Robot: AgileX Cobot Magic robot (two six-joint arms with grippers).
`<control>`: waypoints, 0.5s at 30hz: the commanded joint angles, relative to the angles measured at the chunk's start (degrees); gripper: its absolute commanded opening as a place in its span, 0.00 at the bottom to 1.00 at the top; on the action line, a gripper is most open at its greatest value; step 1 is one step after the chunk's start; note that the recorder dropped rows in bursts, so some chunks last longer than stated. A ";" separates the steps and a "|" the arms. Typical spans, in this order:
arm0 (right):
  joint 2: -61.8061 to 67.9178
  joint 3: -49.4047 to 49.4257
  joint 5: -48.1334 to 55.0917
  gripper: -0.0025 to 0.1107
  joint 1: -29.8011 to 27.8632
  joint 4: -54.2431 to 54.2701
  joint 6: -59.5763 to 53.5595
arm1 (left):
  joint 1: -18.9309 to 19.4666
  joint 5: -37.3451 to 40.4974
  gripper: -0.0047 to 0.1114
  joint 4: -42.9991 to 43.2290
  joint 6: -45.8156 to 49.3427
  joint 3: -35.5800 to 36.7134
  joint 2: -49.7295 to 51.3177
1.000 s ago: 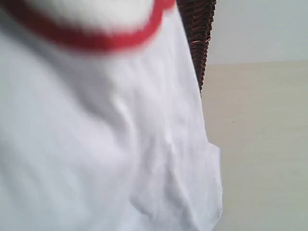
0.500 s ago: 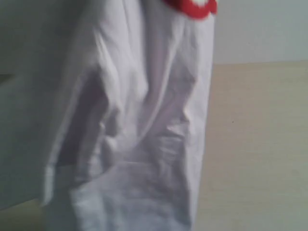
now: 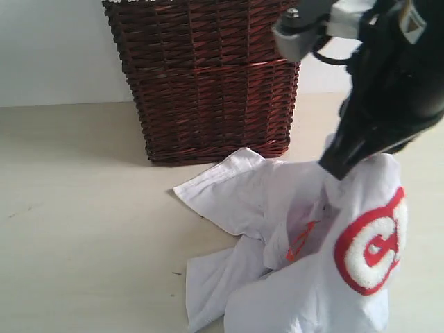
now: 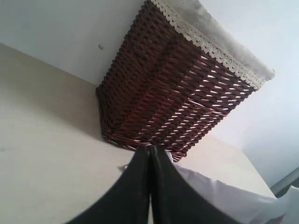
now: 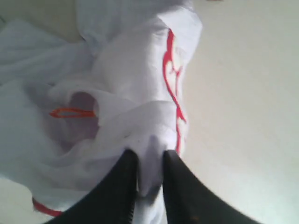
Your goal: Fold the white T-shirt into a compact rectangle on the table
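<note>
Exterior view, largest first: broad pale bench (image 3: 83, 208), dark wicker basket (image 3: 208, 83) standing at the back. Just beside the basket's foot, white T-shirt (image 3: 263, 201) heaped and rumpled on the bench, one sleeve flung left, one part tented up to the right end effector (image 3: 331, 166). Seen from the right wrist, pinching a fold of cloth between narrowly parted fingers (image 5: 126, 186). Left end effector (image 4: 150, 154) pressed together on nothing, hovering off the shirt, facing the basket. Red-edged letter (image 3: 371, 246) and orange neck tag (image 3: 300, 243) showing. Probably light, limp, quick to sag and bunch; no stiffness to push against. Best taken at hem corners or shoulder seams, two points at once, then spread flat before any fold.
</note>
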 commanded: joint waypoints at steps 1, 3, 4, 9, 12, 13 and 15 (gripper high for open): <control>-1.41 6.56 -0.39 0.33 -6.42 -2.86 2.99 | 0.17 -0.02 0.05 0.17 0.18 0.17 0.03; -0.81 8.52 -0.39 0.36 -7.61 -3.75 3.30 | 0.17 -0.02 0.05 0.17 0.18 0.17 0.03; -0.42 8.57 -0.39 0.37 -7.69 -4.18 3.30 | 0.17 -0.02 0.05 0.17 0.18 0.17 0.03; 0.15 3.75 -0.39 0.38 -7.56 1.93 1.54 | 0.17 -0.02 0.05 0.17 0.18 0.17 0.03; 0.46 3.32 -0.39 0.38 -6.92 14.91 -6.81 | 0.17 -0.02 0.05 0.17 0.18 0.17 0.03; 0.95 4.01 -0.39 0.38 -5.93 16.90 -9.00 | 0.17 -0.02 0.05 0.17 0.18 0.17 0.03; 3.28 6.64 -3.07 0.38 -2.73 12.17 -9.20 | 0.17 -0.02 0.05 0.17 0.18 0.17 0.03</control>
